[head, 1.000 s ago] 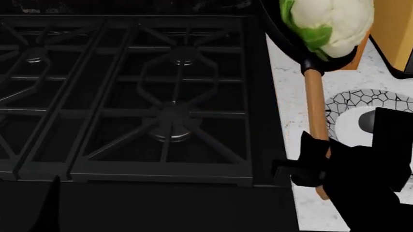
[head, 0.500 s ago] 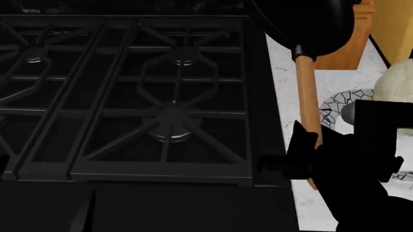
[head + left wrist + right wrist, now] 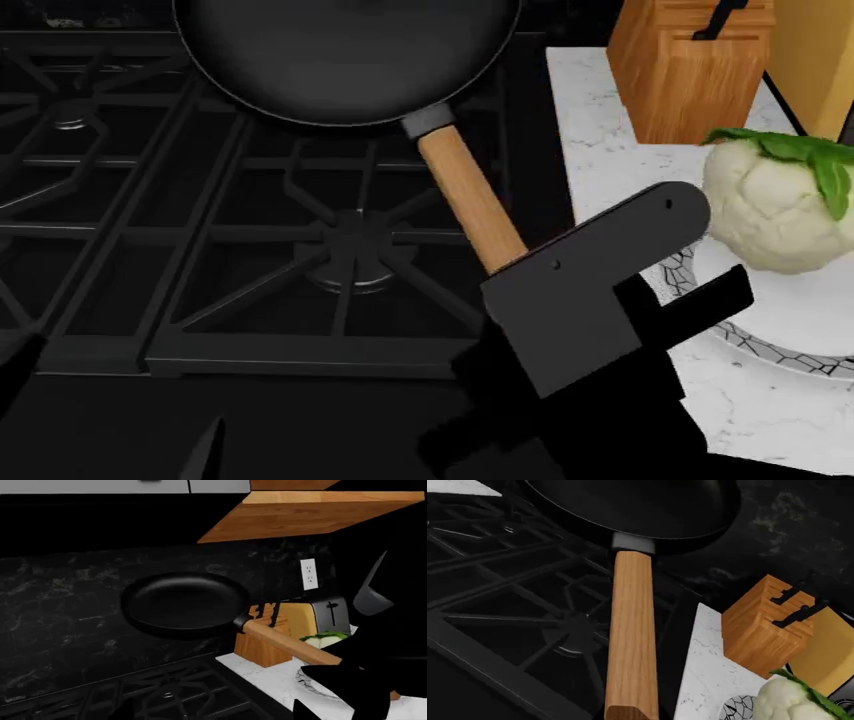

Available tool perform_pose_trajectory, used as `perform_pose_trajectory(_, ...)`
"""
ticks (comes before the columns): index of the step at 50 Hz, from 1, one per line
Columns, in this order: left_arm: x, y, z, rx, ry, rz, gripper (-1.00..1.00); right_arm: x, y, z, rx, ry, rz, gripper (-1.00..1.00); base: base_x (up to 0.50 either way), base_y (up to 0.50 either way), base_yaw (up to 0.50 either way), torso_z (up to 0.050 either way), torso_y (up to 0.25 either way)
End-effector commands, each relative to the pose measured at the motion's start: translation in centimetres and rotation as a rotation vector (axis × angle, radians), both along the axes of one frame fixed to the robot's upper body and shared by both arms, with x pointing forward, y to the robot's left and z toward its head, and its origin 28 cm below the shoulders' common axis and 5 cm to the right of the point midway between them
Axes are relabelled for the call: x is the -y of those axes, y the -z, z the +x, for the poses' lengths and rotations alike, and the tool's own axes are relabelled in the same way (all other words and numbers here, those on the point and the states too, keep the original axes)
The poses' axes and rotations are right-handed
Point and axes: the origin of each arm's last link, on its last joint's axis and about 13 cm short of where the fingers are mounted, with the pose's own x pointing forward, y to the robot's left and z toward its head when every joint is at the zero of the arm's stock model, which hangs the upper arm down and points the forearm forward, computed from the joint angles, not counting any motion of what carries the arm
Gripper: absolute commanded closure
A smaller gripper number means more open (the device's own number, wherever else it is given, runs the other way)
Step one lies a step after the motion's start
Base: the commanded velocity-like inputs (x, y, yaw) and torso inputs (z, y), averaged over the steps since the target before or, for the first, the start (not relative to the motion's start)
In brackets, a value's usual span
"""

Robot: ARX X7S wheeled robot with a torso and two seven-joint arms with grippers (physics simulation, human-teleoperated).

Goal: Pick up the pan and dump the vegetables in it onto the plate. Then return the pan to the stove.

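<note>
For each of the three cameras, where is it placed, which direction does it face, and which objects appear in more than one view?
Head view: above, facing down at stove, pan, cauliflower on plate; right gripper shows.
Left wrist view: beside the stove, facing the backsplash, pan airborne; dark arm parts.
Right wrist view: along the pan handle; no gripper visible.
All share the pan, cauliflower, knife block.

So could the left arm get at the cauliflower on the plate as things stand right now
Probably not easily. The cauliflower sits on the plate on the counter at the far right, and the right gripper holding the pan by its handle lies across the way. The left gripper is barely in view.
</note>
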Motion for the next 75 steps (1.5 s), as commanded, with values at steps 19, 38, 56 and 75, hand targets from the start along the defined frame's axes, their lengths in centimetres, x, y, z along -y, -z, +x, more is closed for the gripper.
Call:
perform_pose_trajectory(19,-0.6,0.3,-0.6,-0.012,0.018,-0.026,-1.0,1.4,-1.2,2.2,0.085,0.162,-0.125,1.0,0.0,0.0,0.0,0.001,0.003)
perform_pose_trajectory(38,-1.0,0.3,-0.5,-0.013,-0.005,-0.023,-1.0,0.7,3.4,5.8,-0.014,0.073,-0.109,1.0,0.0,0.0,0.0,0.001,0.003)
perform_pose_trajectory(56,-1.1,0.6,-0.4,-0.017,-0.013,-0.022,-1.0,-0.1,5.8,7.5,-0.06,0.042,-0.022,1.0,0.0,0.0,0.0,0.001,0.003)
perform_pose_trajectory(75,-1.1,0.5,-0.4,-0.018,-0.019,-0.019,-1.0,-1.5,7.3,9.2,-0.093,0.004,0.026,1.0,0.0,0.0,0.0,0.001,0.003)
